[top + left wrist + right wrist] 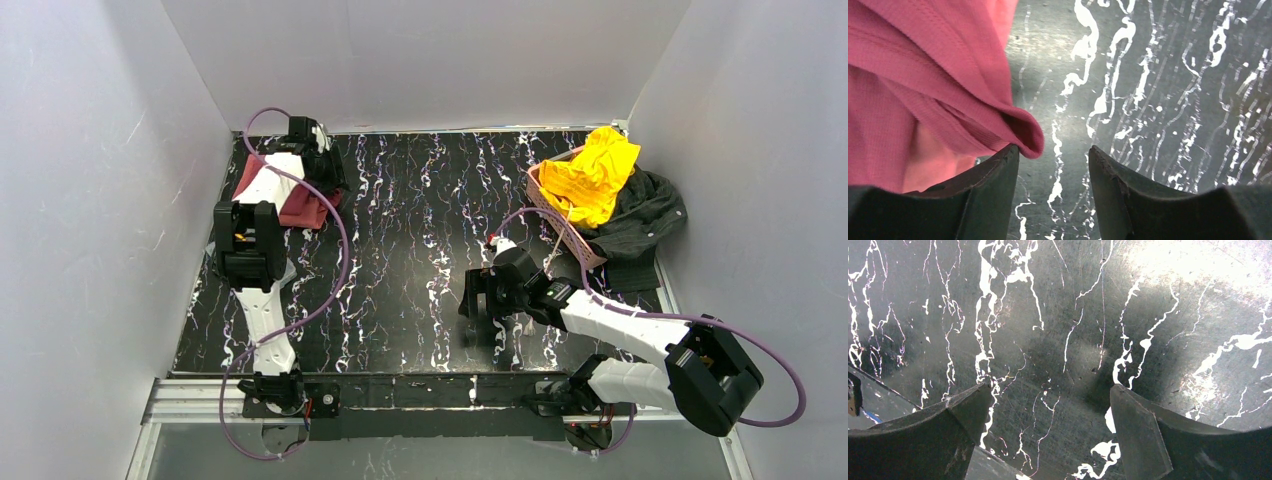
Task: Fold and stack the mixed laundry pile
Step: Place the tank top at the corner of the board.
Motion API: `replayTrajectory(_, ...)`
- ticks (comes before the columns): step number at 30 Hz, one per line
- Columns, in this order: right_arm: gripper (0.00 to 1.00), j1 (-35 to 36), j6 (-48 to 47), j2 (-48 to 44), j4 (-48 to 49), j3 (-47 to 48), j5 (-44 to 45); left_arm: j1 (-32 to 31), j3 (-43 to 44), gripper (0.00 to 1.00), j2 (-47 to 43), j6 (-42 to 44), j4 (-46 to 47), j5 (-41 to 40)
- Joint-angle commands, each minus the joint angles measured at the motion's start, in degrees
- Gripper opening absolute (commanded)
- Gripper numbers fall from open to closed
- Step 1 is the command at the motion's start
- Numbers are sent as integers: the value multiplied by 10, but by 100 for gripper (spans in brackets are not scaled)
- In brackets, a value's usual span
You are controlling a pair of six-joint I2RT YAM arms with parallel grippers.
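A salmon-red garment [913, 80] fills the left of the left wrist view, and its folded corner rests against the tip of my left finger. My left gripper [1054, 152] is open, with that folded corner poking in between the jaws. In the top view it [322, 165] hovers at the far left over the red [252, 176] and dark maroon [302, 208] cloth. A bright yellow garment [595, 172] lies on a charcoal-black one [648, 215] at the far right. My right gripper [483, 322] [1048, 390] stands open over the bare tabletop, well short of them.
A small pink lattice basket [562, 228] sits under the yellow garment, with a thin cream cord [553, 250] hanging from it. White walls close in on three sides. The black marbled table [420, 230] lies between the two arms.
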Motion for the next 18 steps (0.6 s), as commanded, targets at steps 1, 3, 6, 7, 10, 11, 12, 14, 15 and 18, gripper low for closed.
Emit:
replayTrajectory(1,96,-2,-4,-8,11,3,1,13,22,50,3,2,-29,-39)
replayTrajectory(3,96,-2,-4,-7,11,2,2,9,24,50,3,8,-36,-53)
replayTrajectory(6,96,-2,-3,-7,12,2,3,3,25,50,1,20,-44,-82)
replayTrajectory(7,96,-1,-2,-7,12,1,3,2,25,50,2,24,-45,-87)
replayTrajectory(10,96,-2,-2,-8,11,1,4,1,28,50,11,32,-45,-91)
replayTrajectory(11,96,-2,-2,-8,10,1,4,1,31,48,14,34,-45,-89)
replayTrajectory(12,96,-2,-2,-9,9,1,5,1,33,46,18,36,-43,-87)
replayTrajectory(14,96,-1,-2,-11,8,0,6,1,37,38,22,37,-42,-83)
replayTrajectory(15,96,-2,-2,-12,7,-1,6,1,39,35,24,38,-42,-81)
replayTrajectory(18,96,-1,-2,-12,7,-2,7,1,34,23,18,37,-37,-81)
